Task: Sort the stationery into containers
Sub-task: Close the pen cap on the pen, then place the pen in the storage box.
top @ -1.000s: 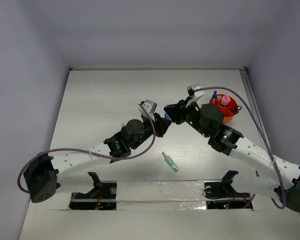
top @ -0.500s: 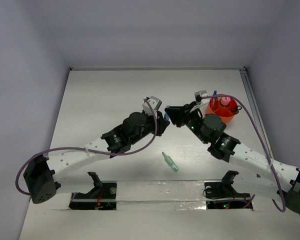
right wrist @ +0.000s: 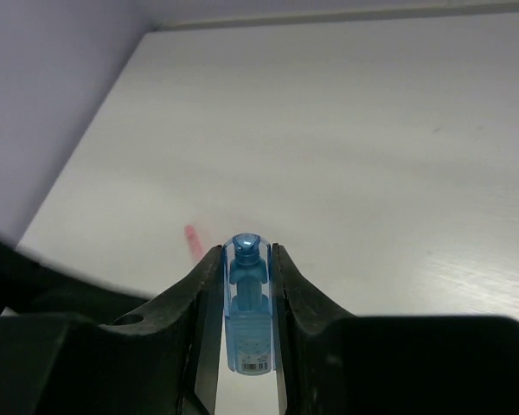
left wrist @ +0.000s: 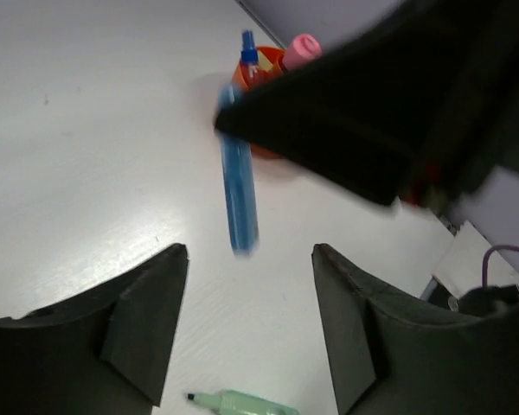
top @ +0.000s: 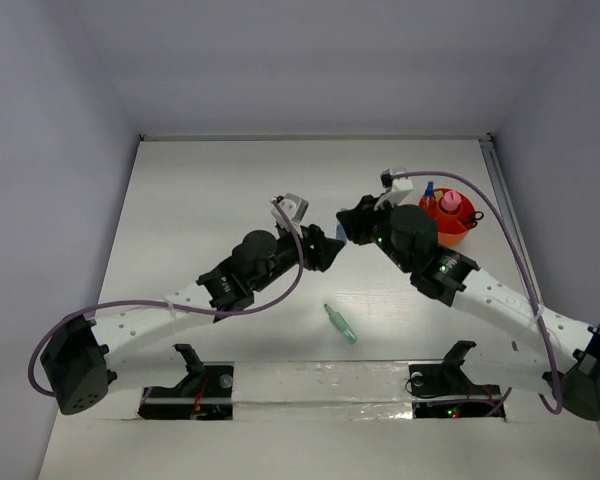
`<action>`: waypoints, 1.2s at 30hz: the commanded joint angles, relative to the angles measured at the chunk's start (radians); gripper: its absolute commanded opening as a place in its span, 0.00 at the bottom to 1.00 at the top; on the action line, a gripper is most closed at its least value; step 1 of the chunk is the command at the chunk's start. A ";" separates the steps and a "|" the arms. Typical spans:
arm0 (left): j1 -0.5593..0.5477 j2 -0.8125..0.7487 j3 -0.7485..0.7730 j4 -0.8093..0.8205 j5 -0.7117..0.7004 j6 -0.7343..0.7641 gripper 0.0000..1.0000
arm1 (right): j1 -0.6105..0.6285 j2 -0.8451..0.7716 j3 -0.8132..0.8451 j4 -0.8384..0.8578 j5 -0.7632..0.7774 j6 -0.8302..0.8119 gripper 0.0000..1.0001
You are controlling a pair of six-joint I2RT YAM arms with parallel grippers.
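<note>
Nearest the arm bases, a stubby pale-green plastic marker [top: 340, 324] lay flat on the white counter [top: 210, 190], apart from both arms. Beyond it the left pincer [left wrist: 247, 277] hung with its fingers spread wide and nothing between them. Just past that, the right pincer [right wrist: 245, 259] was clamped on a stubby translucent blue plastic marker [right wrist: 246, 316]. It gripped the marker near one end, so the barrel hung free above the counter, short of the container. Farthest off, the small round bright orange bowl [top: 460, 228] held a pink-topped item [top: 447, 202] and a blue-capped bottle [top: 429, 188].

The blue marker looked light and stiff, but its smooth round barrel would probably pivot or slide in an end grip. A hold across mid-barrel seemed safer. The green one would likely roll if nudged.
</note>
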 commanded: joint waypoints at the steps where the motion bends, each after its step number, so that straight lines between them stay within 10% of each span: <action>1: -0.034 -0.053 -0.061 0.098 0.021 0.001 0.57 | -0.114 0.026 0.104 -0.044 0.013 -0.028 0.00; 11: -0.087 -0.168 -0.178 0.061 -0.022 0.062 0.99 | -0.477 -0.051 0.005 -0.035 0.169 -0.096 0.00; 18: -0.087 -0.177 -0.212 0.086 -0.104 0.117 0.99 | -0.677 -0.100 -0.186 0.135 0.336 -0.065 0.00; 36: -0.087 -0.286 -0.284 0.075 -0.167 0.101 0.99 | -0.700 0.066 -0.359 0.569 0.476 0.001 0.00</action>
